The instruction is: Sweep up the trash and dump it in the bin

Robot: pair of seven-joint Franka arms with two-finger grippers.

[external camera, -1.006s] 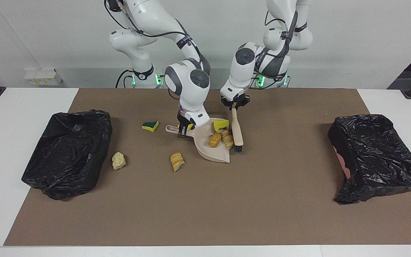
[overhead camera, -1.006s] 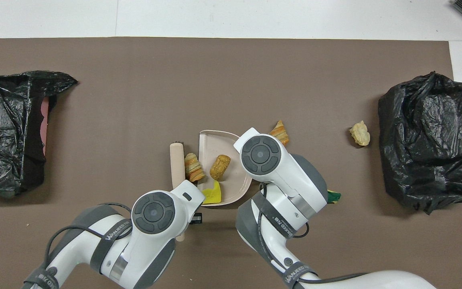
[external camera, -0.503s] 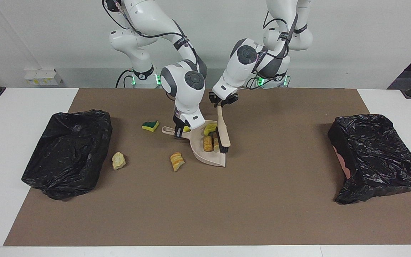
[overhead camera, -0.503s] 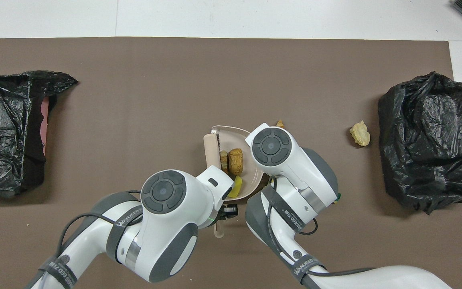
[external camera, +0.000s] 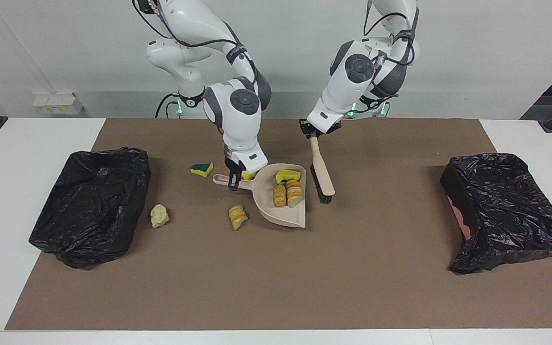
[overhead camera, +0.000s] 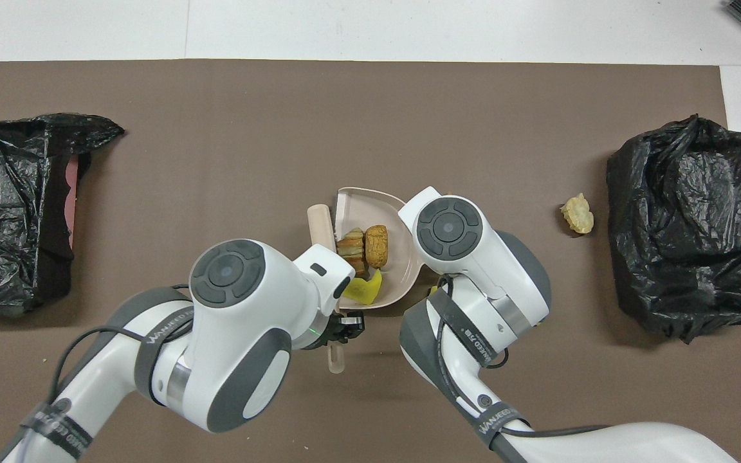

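My right gripper (external camera: 232, 182) is shut on the handle of the beige dustpan (external camera: 285, 213). In the pan lie a yellow sponge bit (external camera: 285, 175), a striped chunk and a plain brown chunk. My left gripper (external camera: 314, 135) is shut on the handle of the beige brush (external camera: 323, 181), which hangs beside the pan's open edge, toward the left arm's end. On the mat lie a green-topped sponge (external camera: 202, 168), a striped chunk (external camera: 237, 215) and a cream lump (external camera: 159, 215). The overhead view shows the pan (overhead camera: 370, 206), its chunks (overhead camera: 377, 244), the brush (overhead camera: 319, 222) and the lump (overhead camera: 577, 213).
A black-bagged bin (external camera: 89, 201) stands at the right arm's end of the brown mat and another (external camera: 506, 211) at the left arm's end. Both show in the overhead view (overhead camera: 692, 218) (overhead camera: 10, 206). A small yellow bit (external camera: 248, 175) lies by the right gripper.
The brush pushed the two chunks deeper into the pan, then lifted out and swung toward the left arm's end. The pan shifted slightly toward the right arm's end.
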